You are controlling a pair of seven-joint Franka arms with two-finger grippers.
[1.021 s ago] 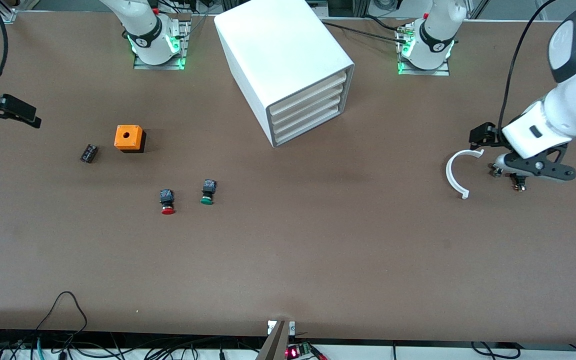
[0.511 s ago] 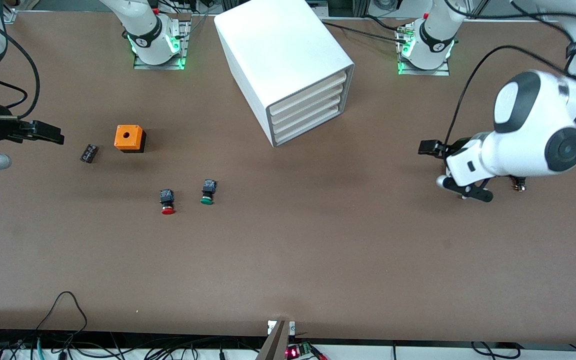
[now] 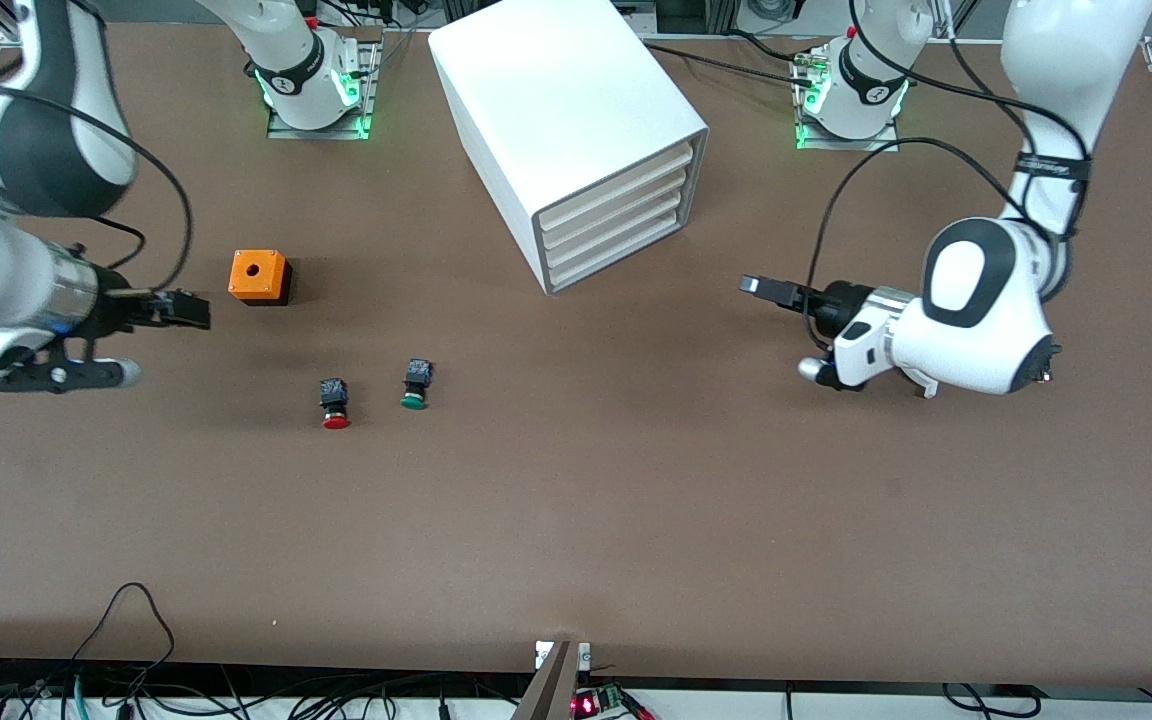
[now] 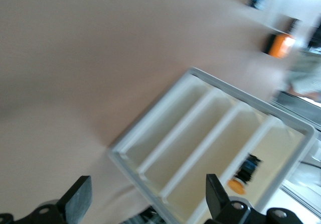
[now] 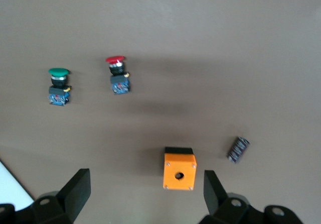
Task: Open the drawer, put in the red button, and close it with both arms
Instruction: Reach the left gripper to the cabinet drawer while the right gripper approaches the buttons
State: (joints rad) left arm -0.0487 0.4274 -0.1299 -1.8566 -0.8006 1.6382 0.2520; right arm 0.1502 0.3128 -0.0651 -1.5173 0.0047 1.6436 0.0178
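Front view: the white cabinet [image 3: 576, 130] stands between the two arm bases with all four drawers [image 3: 608, 215] shut, and the red button [image 3: 335, 403] lies on the table [image 3: 576, 520] nearer the camera, just beside the green button [image 3: 415, 384] and toward the right arm's end. The left gripper [image 3: 758, 286] hangs over bare table near the cabinet's drawer front, fingers spread wide and empty. The right gripper [image 3: 186, 309] hovers beside the orange box [image 3: 259, 276], likewise spread and holding nothing
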